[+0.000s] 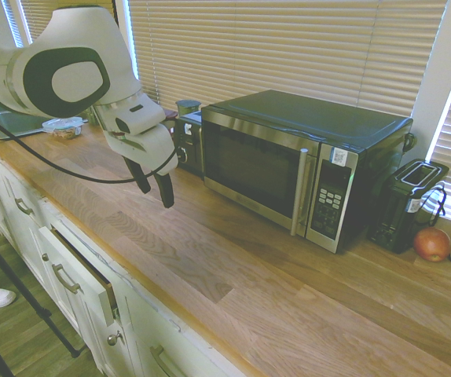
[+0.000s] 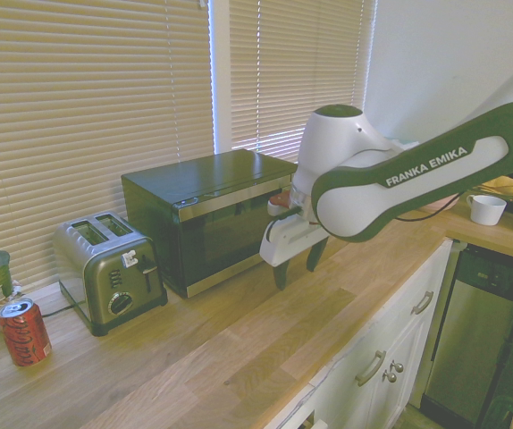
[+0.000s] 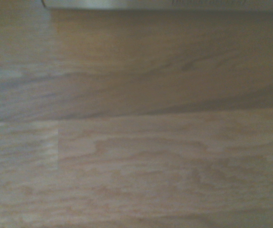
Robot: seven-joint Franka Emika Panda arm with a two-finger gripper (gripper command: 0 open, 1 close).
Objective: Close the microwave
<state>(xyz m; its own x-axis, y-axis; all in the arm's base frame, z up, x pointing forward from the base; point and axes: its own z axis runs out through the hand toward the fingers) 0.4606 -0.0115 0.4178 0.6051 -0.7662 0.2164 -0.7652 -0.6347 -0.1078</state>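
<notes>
Sitting at the back of the wooden surface (image 1: 233, 267) against the blinds, the microwave (image 1: 304, 161), its door looking already flush with the front, handle beside the button panel. Checking the door seam before pressing further, then, if needed, pushing flat and gently near the handle. Hovering in front of the microwave's hinge side, the tool (image 1: 153, 185), released and empty, fingers parted and pointing down at the surface.

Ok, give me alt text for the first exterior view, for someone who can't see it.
A black microwave with a steel front sits on a wooden counter, its door shut. The white arm's tool hangs in the air off the door's hinge side, touching nothing. A black toaster and an apple stand past the button panel.
</notes>
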